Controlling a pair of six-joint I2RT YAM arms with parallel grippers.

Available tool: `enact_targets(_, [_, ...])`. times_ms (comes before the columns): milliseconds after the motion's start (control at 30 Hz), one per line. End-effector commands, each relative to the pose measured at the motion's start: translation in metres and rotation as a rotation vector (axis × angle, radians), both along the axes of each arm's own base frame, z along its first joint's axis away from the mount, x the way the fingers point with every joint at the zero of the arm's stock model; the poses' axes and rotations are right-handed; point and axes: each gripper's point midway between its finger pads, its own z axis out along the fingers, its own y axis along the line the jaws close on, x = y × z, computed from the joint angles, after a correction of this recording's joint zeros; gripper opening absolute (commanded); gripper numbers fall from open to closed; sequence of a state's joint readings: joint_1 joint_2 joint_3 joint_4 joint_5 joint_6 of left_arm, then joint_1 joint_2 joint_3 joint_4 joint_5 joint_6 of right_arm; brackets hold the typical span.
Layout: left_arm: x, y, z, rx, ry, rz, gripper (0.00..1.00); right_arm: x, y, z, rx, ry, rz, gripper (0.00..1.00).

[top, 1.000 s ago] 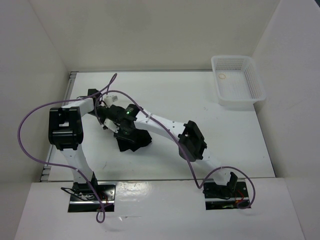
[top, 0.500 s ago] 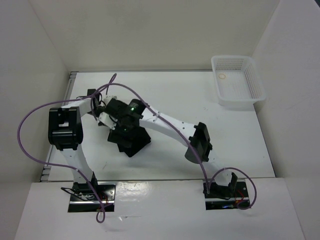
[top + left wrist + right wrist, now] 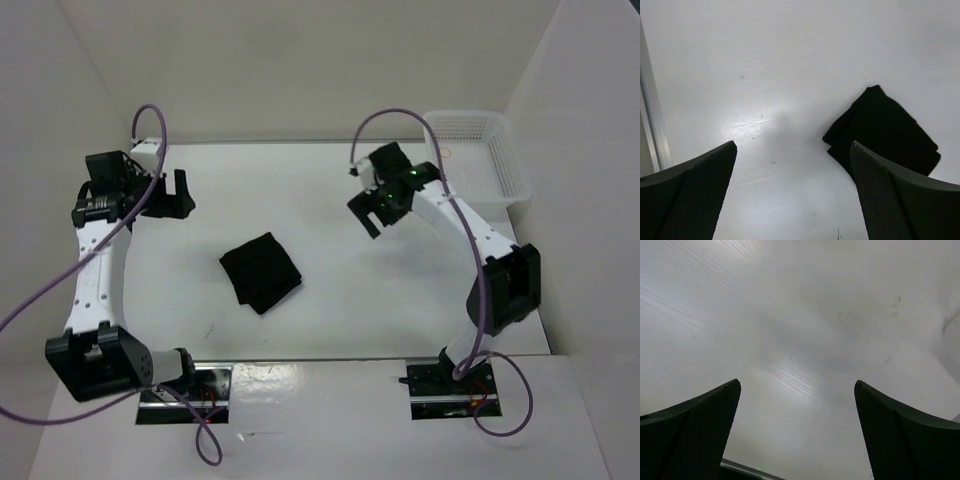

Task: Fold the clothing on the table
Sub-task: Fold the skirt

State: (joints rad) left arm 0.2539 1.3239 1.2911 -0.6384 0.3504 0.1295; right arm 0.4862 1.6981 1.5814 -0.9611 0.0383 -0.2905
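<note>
On the white table (image 3: 400, 290), both arms have pulled back from the middle to opposite sides. The left gripper (image 3: 792, 150) and right gripper (image 3: 797, 387) gape wide, holding nothing. The black clothing (image 3: 261, 271), now released, lies folded between them.

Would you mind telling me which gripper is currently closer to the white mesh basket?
Right. In the top view the right gripper hovers just left of the basket in the far right corner, while the left gripper is across the table near its left edge.
</note>
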Motion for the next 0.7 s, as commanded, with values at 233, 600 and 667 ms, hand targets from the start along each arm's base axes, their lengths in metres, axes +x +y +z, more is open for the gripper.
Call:
enact_targets(233, [-0.044, -0.054, -0.052, 0.024, 0.114, -0.217, 1.0, -0.03, -0.115, -0.005, 0.111, -0.169, -0.371, 0.98])
enact_targets(600, [-0.041, -0.131, -0.118, 0.242, 0.209, -0.439, 1.0, -0.035, -0.146, 0.0, 0.229, -0.14, -0.471, 0.98])
enact_targets(667, [-0.037, -0.132, -0.137, 0.293, 0.24, -0.434, 1.0, -0.033, -0.149, 0.004, 0.242, -0.149, -0.48, 0.98])
